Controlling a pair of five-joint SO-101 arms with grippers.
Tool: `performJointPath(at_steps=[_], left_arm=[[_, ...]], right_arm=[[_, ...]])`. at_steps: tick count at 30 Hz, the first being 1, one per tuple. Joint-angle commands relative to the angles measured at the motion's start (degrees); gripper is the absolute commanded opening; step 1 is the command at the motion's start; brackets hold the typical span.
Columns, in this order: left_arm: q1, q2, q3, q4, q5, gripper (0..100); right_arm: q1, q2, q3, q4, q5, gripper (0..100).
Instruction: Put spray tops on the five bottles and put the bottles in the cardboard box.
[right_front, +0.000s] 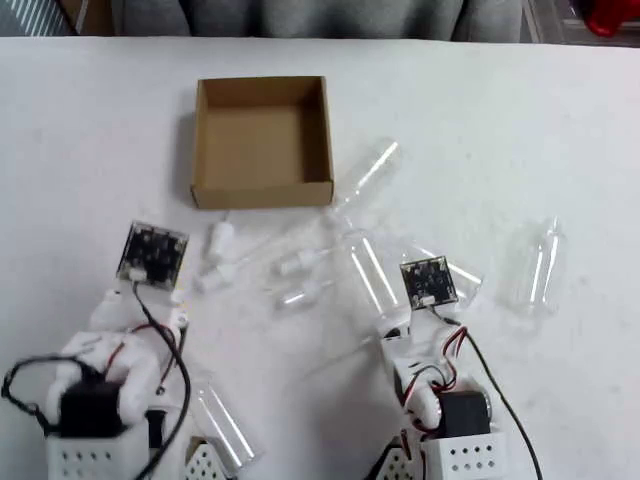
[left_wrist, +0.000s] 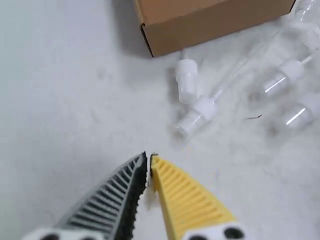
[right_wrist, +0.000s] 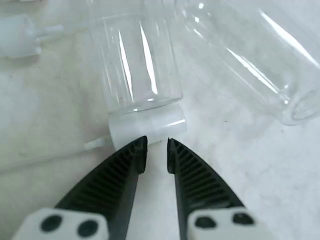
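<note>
- Left gripper (left_wrist: 149, 160) is hovering low over the table (right_front: 80, 150), jaws pressed together on nothing.
- Box (right_front: 262, 193) is sitting open-topped at the far middle.
- Spray tops (right_front: 218, 240) are lying loose just in front of the box, between the arms.
- Bottles (right_front: 372, 168) are lying on their sides, one just right of the box and another well off to the right.
- Right gripper (right_wrist: 156, 144), jaws slightly parted and gripping nothing, is pointing at a loose white top (right_wrist: 147, 129) lying against a near bottle (right_wrist: 135, 60).

Table (right_front: 80, 150) bears cardboard box (right_front: 262, 192), bottles (right_front: 535, 265), apparently loose spray tops (right_front: 219, 240).
</note>
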Motion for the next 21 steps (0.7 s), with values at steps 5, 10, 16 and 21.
performJointPath(at_steps=[5,10,16,21], left_arm=[[-0.5,18.3,-11.3,0.1,0.1,2],[-0.4,26.2,-14.3,0.4,0.2,2],[-0.4,35.4,-18.6,0.5,6.4,2],[-1.1,43.4,-23.8,0.4,7.6,2]], right_arm=[[0.0,-0.6,0.5,0.3,0.6,3.9],[0.0,-0.6,0.5,0.3,0.6,3.9],[0.0,-0.6,0.5,0.3,0.6,3.9],[0.1,-0.6,0.5,0.3,0.6,3.8]])
